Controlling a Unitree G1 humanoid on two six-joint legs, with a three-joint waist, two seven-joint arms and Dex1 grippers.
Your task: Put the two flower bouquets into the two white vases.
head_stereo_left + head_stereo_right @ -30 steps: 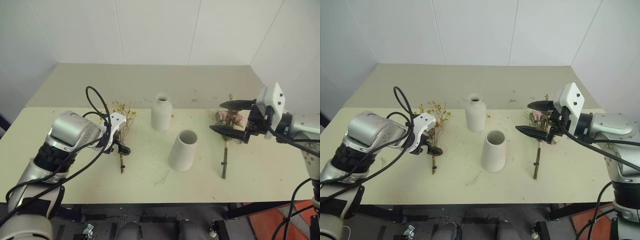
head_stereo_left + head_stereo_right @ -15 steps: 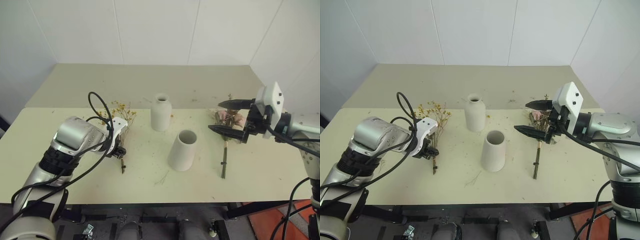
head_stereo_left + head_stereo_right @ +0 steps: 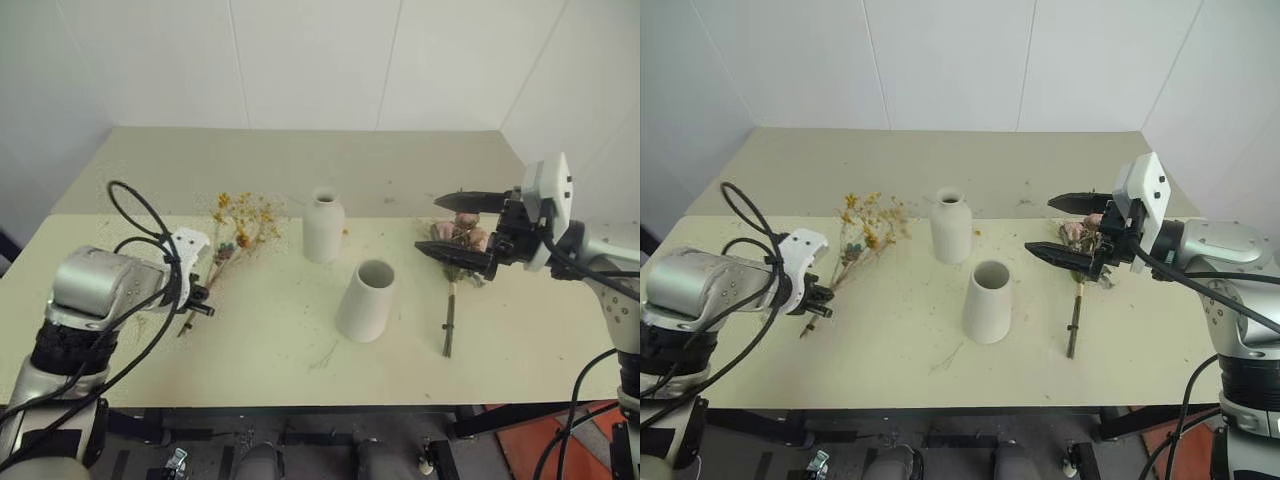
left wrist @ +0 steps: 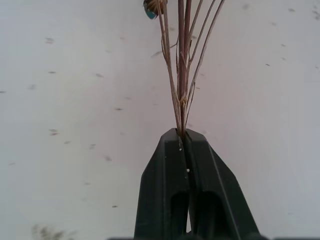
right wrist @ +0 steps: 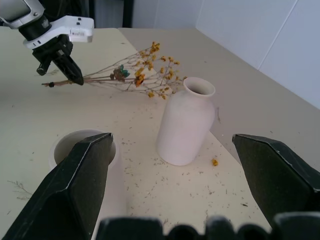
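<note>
Left gripper (image 3: 203, 306): closed on the lower stems of the dried spray (image 3: 240, 222), well to the left of the bottle vase (image 3: 323, 226). The left wrist view shows the thin brown stems pinched right at the fingertips. The blossom end fans out toward the bottle vase, with the spray slanting up off the table (image 3: 290, 340).

Handling, dried spray: judged very light, wiry and brittle. Specks of shed material lie scattered over the table. A hold near the stem ends looks right, since it leaves the length free to go in; the stems may slip or snap under a hard squeeze, and the blossoms should not be touched.

Bottle vase: upright, narrow neck. The cone vase (image 3: 365, 300) stands just in front of it and slightly to its right, wide mouth up. Both are judged rigid, smooth and easy to tip if a stem catches the rim.

Rose bunch (image 3: 460, 240): lies flat on the table, well to the right of the bottle vase, heads away from the robot and stem toward it. Judged heavier at the head, soft petals; best held on the bare stem.

Right gripper (image 3: 463, 227): fingers spread wide, holding nothing, hovering above the rose heads.
</note>
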